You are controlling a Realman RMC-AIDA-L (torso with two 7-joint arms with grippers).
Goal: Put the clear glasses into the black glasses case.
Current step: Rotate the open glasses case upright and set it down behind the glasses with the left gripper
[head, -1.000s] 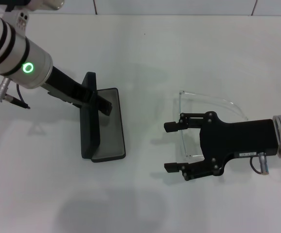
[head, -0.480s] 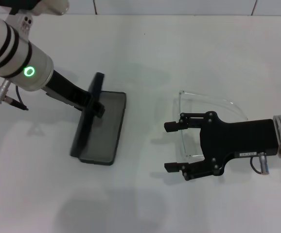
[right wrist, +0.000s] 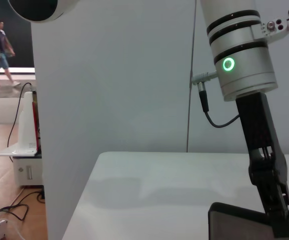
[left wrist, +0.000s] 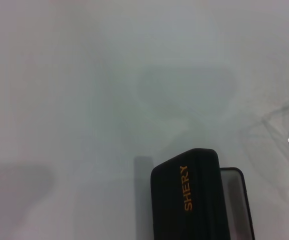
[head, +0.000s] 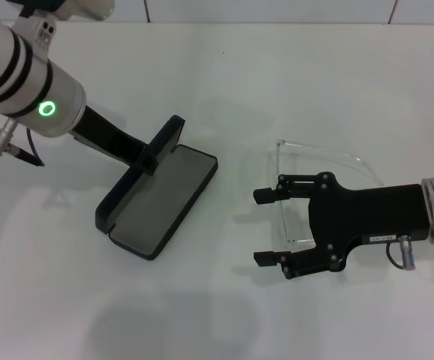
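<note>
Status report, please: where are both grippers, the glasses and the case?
Left gripper shut on open case lid. Right gripper open, over glasses on table. Nothing between them.

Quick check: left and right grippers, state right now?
Left gripper: shut on the black glasses case lid.
Right gripper: open, above the clear glasses.

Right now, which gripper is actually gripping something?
The left gripper: it is clamped on the black glasses case's raised lid. The right gripper is open over the clear glasses.
</note>
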